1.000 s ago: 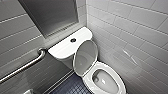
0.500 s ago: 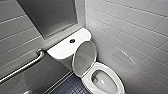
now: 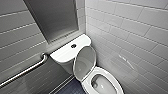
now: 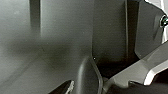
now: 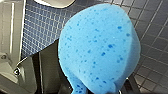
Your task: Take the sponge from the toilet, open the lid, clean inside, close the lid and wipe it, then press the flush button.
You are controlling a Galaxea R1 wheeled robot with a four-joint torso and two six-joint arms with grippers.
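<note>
Head view: the lid (image 3: 84, 62) stands raised against the tank, and the toilet (image 3: 115, 79) bowl opens toward five o'clock, long axis eleven to five.

Left wrist view: my left hand (image 4: 87, 80), apart or together I cannot tell.

Right wrist view: my right hand (image 5: 95, 86) looks clamped on the sponge (image 5: 100, 47) (dark floor tiles beneath), so I judge this arm serves the bowl.

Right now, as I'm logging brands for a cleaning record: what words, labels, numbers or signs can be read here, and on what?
None can be read.
The glossy white oval lid, the white ceramic tank top, its small dark round flush button, the bright blue porous sponge and the grey wall tiles bear no legible text.
A faint pale streak on the tiles is too blurred to tell as writing.
</note>
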